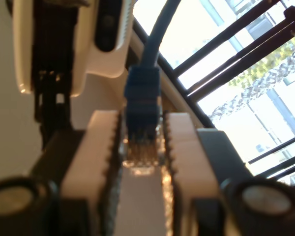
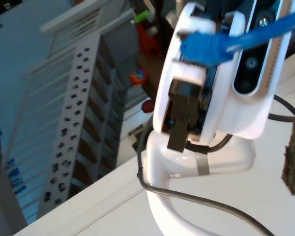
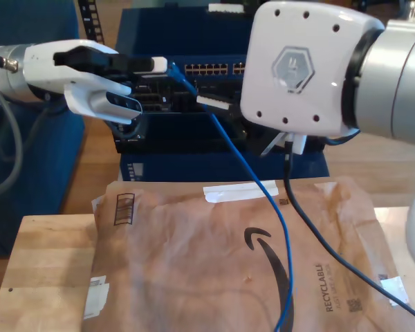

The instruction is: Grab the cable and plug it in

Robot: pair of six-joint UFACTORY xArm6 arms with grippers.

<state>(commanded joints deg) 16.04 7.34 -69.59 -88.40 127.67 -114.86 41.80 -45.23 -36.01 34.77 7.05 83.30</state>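
At the exterior view's upper left, my first pincer [image 3: 167,66] reaches out level toward the dark network switch [image 3: 214,69] and has the end of the cable [image 3: 263,187] in its tips. The first wrist view shows this grip close up: the two white toothed fingers [image 1: 101,147] are drawn in until only the plug [image 1: 141,147] fits between them. They press on both of its sides, with the clear clip end lying back between the fingers and the blue boot sticking out past the tips. So my first pincer [image 1: 140,123] is clamped on the plug, nearly shut.

From the plug, the cable [image 1: 160,29] runs away from the pincer. In the exterior view it slants down toward that view's right, passes just beside the white tips of my second pincer [image 3: 214,104], then hangs down across the brown padded envelope [image 3: 194,277] and leaves the frame at the bottom. I cannot tell whether my second pincer touches the cable, or how far its jaws are apart, because the large white arm joint [image 3: 297,62] hides most of it.

The second wrist view shows the blue plug [image 2: 201,46] against a white pincer body [image 2: 246,113], with the cable [image 2: 265,32] leading off from it.

The envelope lies on a wooden surface [image 3: 41,263]. A thicker black cable [image 3: 332,249] crosses the envelope on the exterior view's right.
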